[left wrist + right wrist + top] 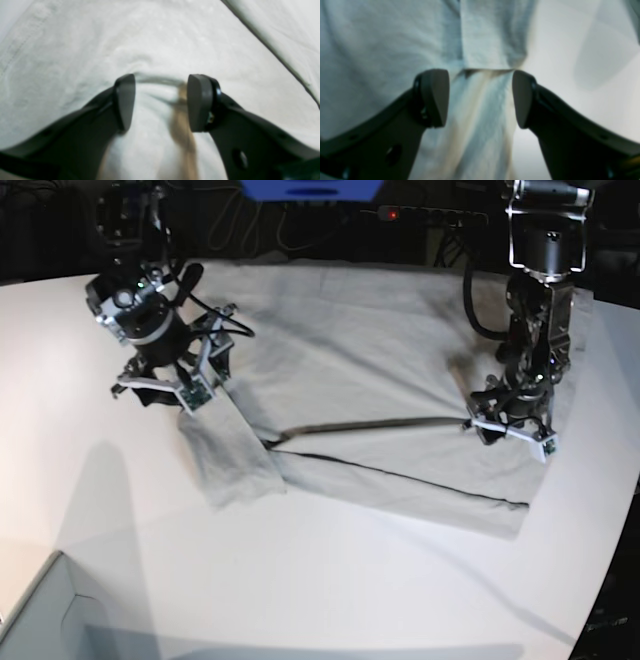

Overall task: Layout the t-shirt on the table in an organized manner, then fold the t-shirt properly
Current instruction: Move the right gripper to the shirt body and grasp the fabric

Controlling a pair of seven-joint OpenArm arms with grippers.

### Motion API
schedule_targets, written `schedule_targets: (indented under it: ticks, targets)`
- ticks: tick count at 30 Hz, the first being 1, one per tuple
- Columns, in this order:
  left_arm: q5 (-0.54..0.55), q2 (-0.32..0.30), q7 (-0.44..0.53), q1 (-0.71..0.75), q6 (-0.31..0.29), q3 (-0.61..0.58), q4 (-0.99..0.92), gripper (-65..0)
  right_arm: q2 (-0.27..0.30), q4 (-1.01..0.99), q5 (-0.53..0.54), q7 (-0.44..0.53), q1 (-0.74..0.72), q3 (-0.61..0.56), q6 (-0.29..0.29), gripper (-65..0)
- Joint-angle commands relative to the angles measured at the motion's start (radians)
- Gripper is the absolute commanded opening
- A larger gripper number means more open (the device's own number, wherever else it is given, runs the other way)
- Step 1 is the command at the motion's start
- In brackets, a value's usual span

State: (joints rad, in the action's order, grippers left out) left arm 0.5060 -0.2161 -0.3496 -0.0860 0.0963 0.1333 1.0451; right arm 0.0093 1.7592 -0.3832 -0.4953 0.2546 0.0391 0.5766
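The plain light grey-beige soft cloth short-sleeved t-shirt (370, 370) is spread across the far half of the large smooth white tabletop (330, 580), with a long fold line running between the two arms and a sleeve flap lying out toward the near left. The left gripper (160, 102) is seen in its wrist view with its dark pads set apart, a raised edge of cloth lying between them; whether that cloth is pinched cannot be told, since clear gaps show beside it. The right gripper (480, 98) is likewise seen with its jaws spread wide, a strip of cloth running up between them without being clamped. The shirt is judged to be light, limp and easily wrinkled, so it is likely to sag and drag when lifted, and to slide readily over the smooth top. It is best taken at a doubled edge, such as the hem, a shoulder seam or the fold line, with both ends lifted together so that the crease is kept straight. Both wrist views are blurred near the cloth, the fingertips are hidden behind the wrists in the base view, and the neck opening cannot be made out.
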Motion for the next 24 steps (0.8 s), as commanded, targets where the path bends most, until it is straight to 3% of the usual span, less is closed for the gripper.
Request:
schedule_targets:
  ticks: [1, 3, 9, 14, 24]
  targets:
    - [0.006, -0.007, -0.038, 0.001, 0.010, 0.001, 0.002, -32.1, -0.010, -0.008, -0.021, 0.020, -0.018, -0.015, -0.042, -24.9]
    - [0.006, -0.006, -0.038, 0.001, 0.010, 0.001, 0.002, -32.1, -0.012, -0.083, -0.067, 0.022, -0.056, -0.063, -0.111, -24.9]
    - [0.006, -0.003, -0.038, 0.001, 0.010, 0.001, 0.002, -32.1, 0.004, -0.201, -0.073, 0.042, -0.113, -0.089, -0.244, -25.0]
    - [0.006, -0.001, -0.036, -0.002, 0.010, 0.001, 0.001, -32.1, 0.011, -0.227, -0.075, 0.132, -0.107, -0.087, -0.246, -25.3]
    - [0.006, -0.001, -0.033, -0.005, 0.010, 0.001, -0.006, -32.1, 0.010, -0.242, -0.075, 0.142, -0.088, -0.087, -0.249, -25.5]
